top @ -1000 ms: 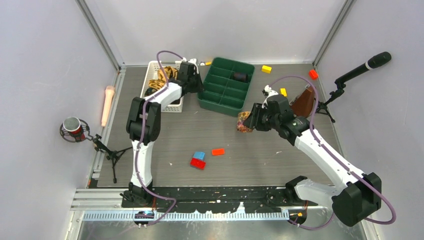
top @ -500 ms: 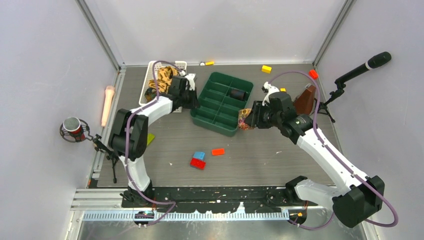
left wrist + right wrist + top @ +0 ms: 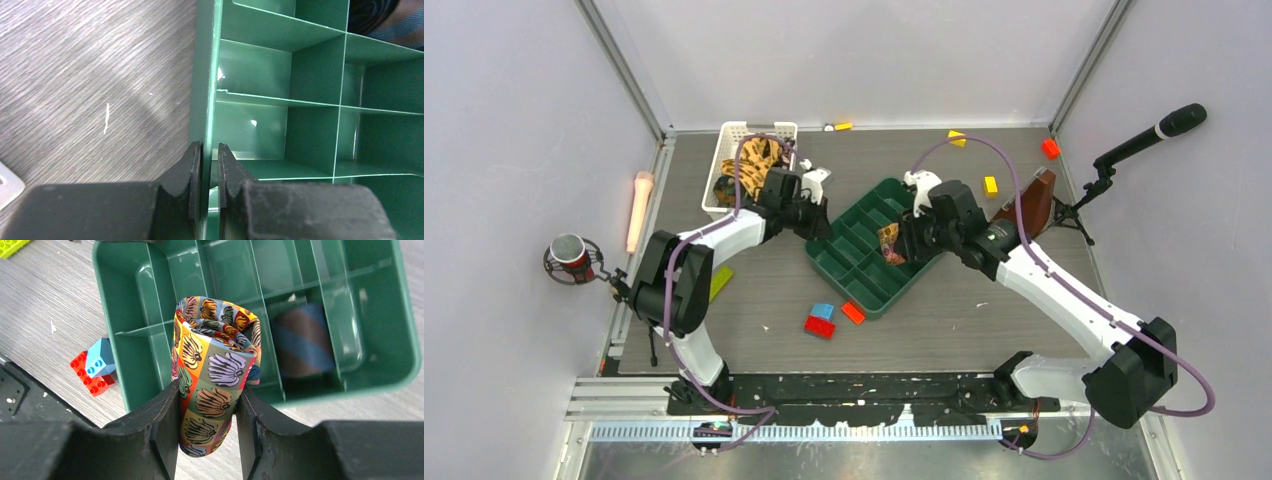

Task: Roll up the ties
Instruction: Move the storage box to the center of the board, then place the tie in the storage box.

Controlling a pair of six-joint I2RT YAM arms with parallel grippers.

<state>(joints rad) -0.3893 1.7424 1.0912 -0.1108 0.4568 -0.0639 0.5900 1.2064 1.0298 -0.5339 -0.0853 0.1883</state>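
Nearest, a red block (image 3: 819, 327), a blue block (image 3: 823, 311) and an orange block (image 3: 854, 313) are crowded just beside the near corner of the green tray (image 3: 854, 272), so little room is left there. The tray's far-left wall is pinched by the left gripper (image 3: 209, 150). The rolled tie (image 3: 215, 365) is clasped upright by the right gripper (image 3: 207, 395) above the tray. It is best lowered straight into one empty compartment, clear of the dividers, beside the striped roll (image 3: 300, 345). Farther left, loose ties (image 3: 749, 170) are heaped in the white basket (image 3: 749, 127).
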